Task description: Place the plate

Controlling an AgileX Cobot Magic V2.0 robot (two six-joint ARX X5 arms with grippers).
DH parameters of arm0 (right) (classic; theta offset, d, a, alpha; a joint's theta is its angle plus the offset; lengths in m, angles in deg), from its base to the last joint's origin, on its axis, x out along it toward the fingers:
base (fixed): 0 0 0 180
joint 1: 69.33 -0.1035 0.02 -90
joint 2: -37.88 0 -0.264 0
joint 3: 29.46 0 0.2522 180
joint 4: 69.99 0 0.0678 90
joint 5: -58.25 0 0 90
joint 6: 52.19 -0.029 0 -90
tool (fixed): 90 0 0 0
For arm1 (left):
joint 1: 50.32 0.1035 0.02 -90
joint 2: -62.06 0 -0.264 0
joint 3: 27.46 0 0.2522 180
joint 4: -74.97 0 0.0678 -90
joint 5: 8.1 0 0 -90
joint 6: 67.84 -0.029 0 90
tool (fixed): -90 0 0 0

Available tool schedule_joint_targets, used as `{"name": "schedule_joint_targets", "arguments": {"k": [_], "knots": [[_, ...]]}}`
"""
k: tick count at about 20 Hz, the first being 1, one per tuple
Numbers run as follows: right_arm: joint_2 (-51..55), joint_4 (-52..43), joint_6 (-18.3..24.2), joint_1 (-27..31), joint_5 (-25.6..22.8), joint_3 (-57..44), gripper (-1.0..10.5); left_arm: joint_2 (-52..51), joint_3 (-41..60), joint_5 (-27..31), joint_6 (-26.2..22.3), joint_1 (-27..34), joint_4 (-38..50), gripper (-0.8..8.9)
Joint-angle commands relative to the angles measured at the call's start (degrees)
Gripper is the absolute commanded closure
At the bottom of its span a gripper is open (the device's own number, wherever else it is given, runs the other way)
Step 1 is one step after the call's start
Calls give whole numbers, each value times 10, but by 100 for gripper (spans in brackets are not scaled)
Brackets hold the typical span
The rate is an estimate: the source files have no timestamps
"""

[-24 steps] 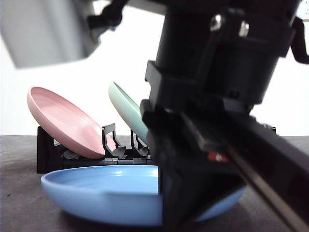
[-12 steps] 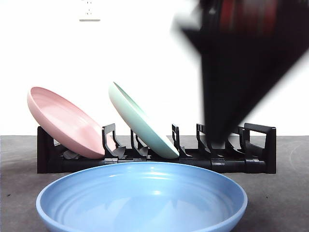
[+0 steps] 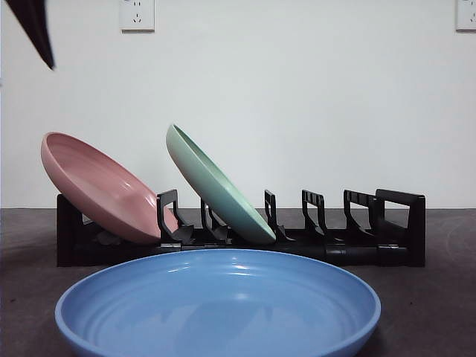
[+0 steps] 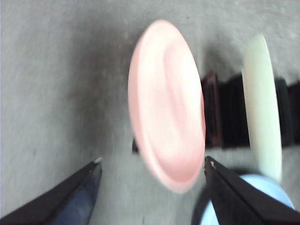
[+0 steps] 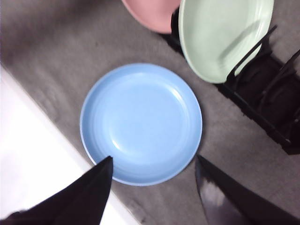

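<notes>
grey matte desk (image 3: 30,297) under a plain white wall (image 3: 297,97), with a round blue plate (image 3: 217,301) lying flat on it in front of a black slotted plate rack (image 3: 387,238).

the blue plate rests upright-facing on the desk, near the rack but apart from it. a round pink plate (image 3: 100,186) leans tilted in the rack's end slot, and a round pale green plate (image 3: 219,186) leans the same way a few slots along; the remaining slots hold nothing. two white wall sockets (image 3: 137,13) sit high on the wall. the right end effector (image 5: 152,171) hangs above the blue plate, released, jaws spread and gripping nothing. the left end effector (image 4: 152,168) hovers over the pink plate's end of the rack, likewise spread and holding nothing. in the front view only a black tip (image 3: 33,30) shows at the top corner.
</notes>
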Motion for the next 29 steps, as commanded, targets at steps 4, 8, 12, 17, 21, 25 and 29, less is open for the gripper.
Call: {"name": "schedule_joint_targets", "arguments": {"k": [4,8,12,17,21,25,29], "knots": [[-7,1,-12,-7,-1,19,669,143,-89,3,-4,-1,4,470],[-7,1,-14,-7,-3,19,669,196,-93,3,-20,-1,7,473],[-7,1,-16,-7,-5,19,669,211,-93,3,-29,-1,9,548],[-7,2,-16,-7,-5,19,669,211,-94,3,-36,-1,18,794],[-7,3,-16,-7,-5,19,669,211,-110,6,-46,-1,2,795],[-7,4,-16,-7,-21,19,669,211,-161,86,-67,-1,-58,795],[-7,7,-15,-7,-55,19,669,210,-235,113,-91,3,-135,795]]}}
